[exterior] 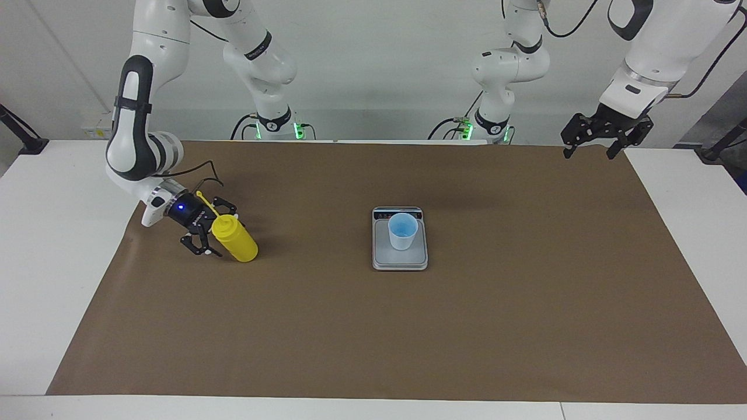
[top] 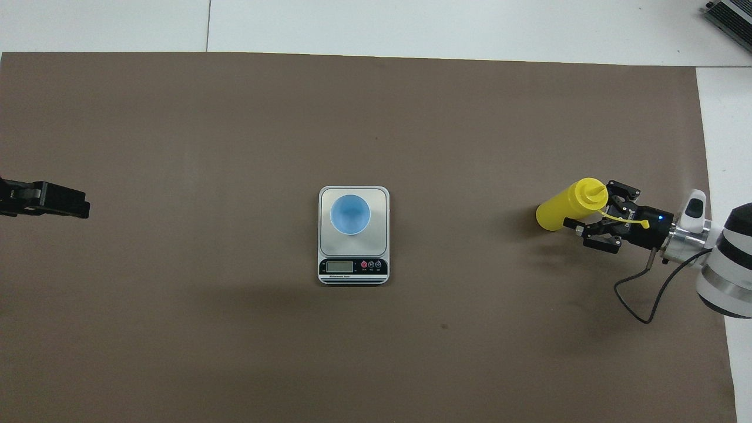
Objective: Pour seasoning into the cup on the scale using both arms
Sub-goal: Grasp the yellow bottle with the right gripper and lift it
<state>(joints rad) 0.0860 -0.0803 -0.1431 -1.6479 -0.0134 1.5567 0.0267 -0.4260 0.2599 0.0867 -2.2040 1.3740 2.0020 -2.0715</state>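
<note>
The yellow seasoning bottle [exterior: 235,241] stands on the brown mat [exterior: 373,326] toward the right arm's end of the table, between the spread fingers of the right gripper [exterior: 211,233], not yet clamped. The blue cup [exterior: 402,231] sits on the scale [exterior: 400,260] mid-table. The left gripper [exterior: 595,142] hangs open over the mat at the left arm's end

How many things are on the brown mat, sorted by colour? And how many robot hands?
Yellow: 1, the bottle
Blue: 1, the cup
Silver-grey: 1, the scale, under the cup
Black: 2, the right end effector open at the bottle, the left end effector open, waiting in the air
Total: 5
</note>
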